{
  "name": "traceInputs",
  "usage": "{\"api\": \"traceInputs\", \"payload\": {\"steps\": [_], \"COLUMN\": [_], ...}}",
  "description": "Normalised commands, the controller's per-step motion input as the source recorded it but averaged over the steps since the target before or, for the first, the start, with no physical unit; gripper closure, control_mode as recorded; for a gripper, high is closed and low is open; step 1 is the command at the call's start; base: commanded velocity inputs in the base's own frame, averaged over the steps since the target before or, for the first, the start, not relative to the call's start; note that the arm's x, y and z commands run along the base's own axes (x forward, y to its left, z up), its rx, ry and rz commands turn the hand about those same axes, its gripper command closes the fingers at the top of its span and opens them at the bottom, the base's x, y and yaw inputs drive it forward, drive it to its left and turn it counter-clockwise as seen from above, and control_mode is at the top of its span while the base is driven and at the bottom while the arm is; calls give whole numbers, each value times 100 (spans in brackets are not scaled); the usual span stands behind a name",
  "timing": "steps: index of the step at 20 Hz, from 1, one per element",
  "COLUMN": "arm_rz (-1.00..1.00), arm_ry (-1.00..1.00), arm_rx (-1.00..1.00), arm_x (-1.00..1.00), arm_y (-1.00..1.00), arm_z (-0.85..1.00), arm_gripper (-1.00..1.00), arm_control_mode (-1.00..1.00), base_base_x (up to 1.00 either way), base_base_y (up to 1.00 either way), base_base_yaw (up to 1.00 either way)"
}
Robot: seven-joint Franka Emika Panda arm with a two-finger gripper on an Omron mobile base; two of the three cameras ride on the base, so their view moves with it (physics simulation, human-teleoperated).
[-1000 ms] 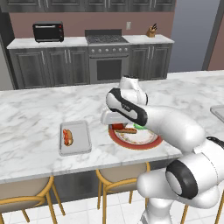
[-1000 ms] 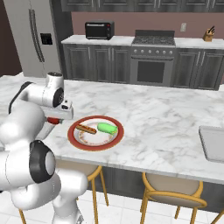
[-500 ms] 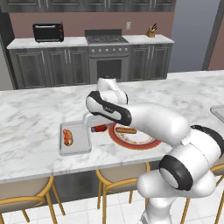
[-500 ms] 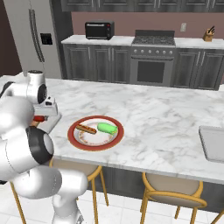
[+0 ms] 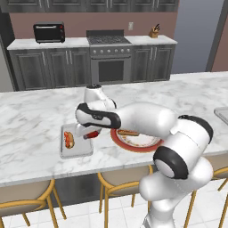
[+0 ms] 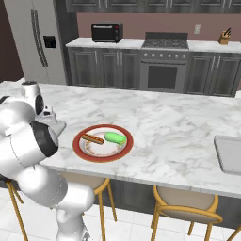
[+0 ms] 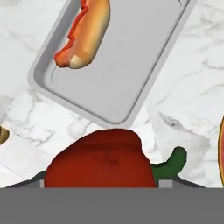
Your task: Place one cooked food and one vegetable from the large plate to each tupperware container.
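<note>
My gripper (image 5: 91, 132) is shut on a red bell pepper (image 5: 92, 134) with a green stem (image 7: 174, 160), and holds it just above the near right edge of the left tupperware container (image 5: 76, 150). That grey tray (image 7: 131, 57) has a hot dog in a bun (image 7: 87, 30) along one side. The pepper (image 7: 100, 164) sits between my fingertips in the hand view. To the right lies the large plate (image 5: 147, 145) with its red rim (image 6: 79, 151); on it are a sausage (image 6: 92, 138) and a green vegetable (image 6: 115, 138). A second tupperware container (image 6: 230, 154) sits far right on the counter.
Everything rests on a marble island counter (image 5: 35, 129) with stools (image 5: 26, 196) tucked under its near edge. My own arm (image 5: 142, 118) arches over the plate. The stove (image 5: 110, 62) and a toaster oven (image 5: 49, 32) stand on the back wall.
The arm has swung left from the plate to the left container, carrying the red pepper with it. The plate and both containers have stayed put.
</note>
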Motion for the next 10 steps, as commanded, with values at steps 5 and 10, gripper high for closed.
{"api": "traceInputs", "payload": {"steps": [5, 10], "arm_rz": [4, 0], "arm_ry": [-1, 0], "arm_rx": [0, 0], "arm_x": [47, 51], "arm_y": [11, 26], "arm_z": [-26, -23], "arm_gripper": [100, 100], "arm_control_mode": [-100, -100], "base_base_x": [0, 0], "base_base_y": [0, 0], "base_base_yaw": [0, 0]}}
